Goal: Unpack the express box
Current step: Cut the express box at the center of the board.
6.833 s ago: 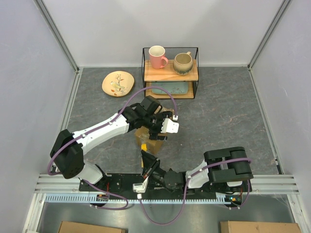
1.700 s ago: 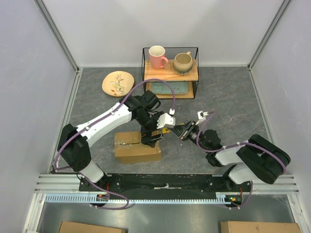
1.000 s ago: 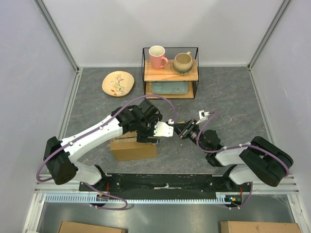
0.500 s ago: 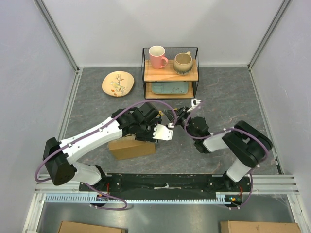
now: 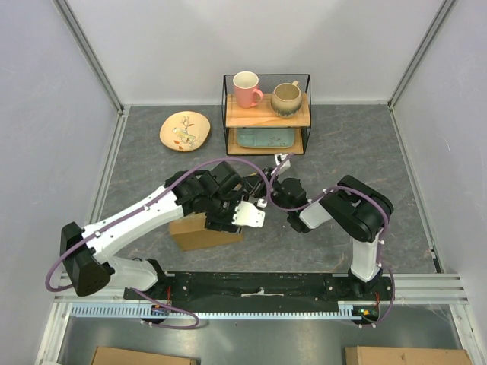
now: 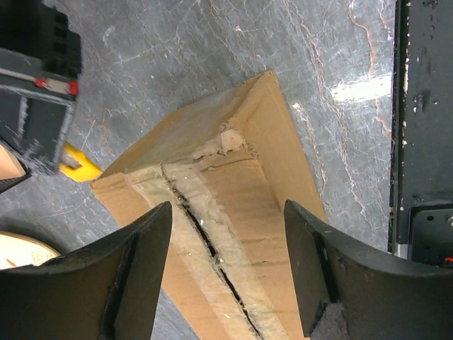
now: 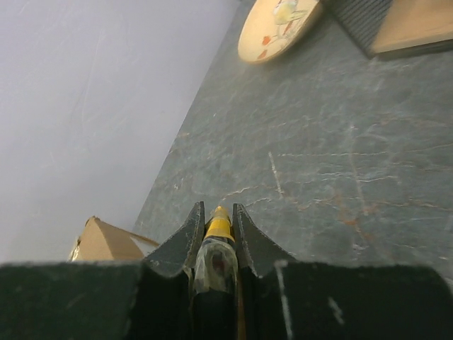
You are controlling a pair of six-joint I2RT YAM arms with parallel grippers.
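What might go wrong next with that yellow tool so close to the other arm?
1. The right gripper, shut on the yellow tool, sits close beside the left arm's purple cable; advancing could snag it.
2. The left gripper is open over the torn seam of the express box, so the box looks unheld and may slide if pushed.

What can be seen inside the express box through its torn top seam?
Only a dark narrow slit along the seam of the express box. Its flaps lie closed, covering any contents.
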